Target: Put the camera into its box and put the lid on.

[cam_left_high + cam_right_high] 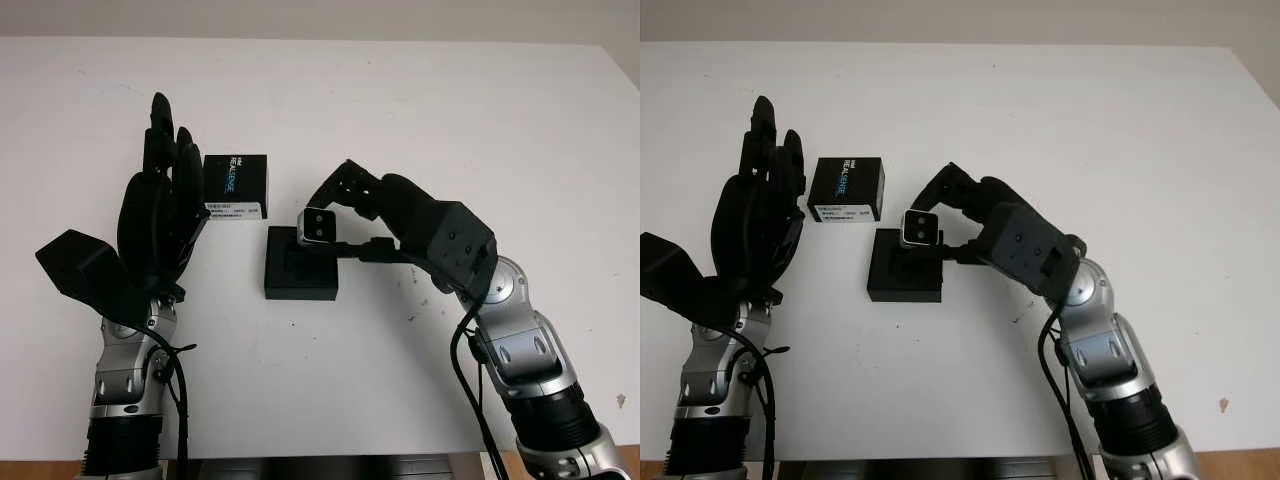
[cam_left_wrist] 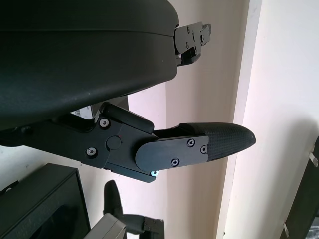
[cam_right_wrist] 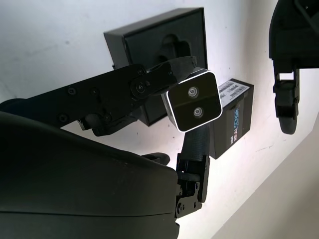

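Gripping camera (image 1: 315, 227) in right hand (image 1: 345, 215) above box (image 1: 301, 265); lenses visible from right wrist. Left hand (image 1: 160, 205) open beside lid (image 1: 235, 186).

Small black-faced camera (image 1: 317, 227) held above open black box (image 1: 301, 266) mid-table; printed lid (image 1: 236, 186) just behind.
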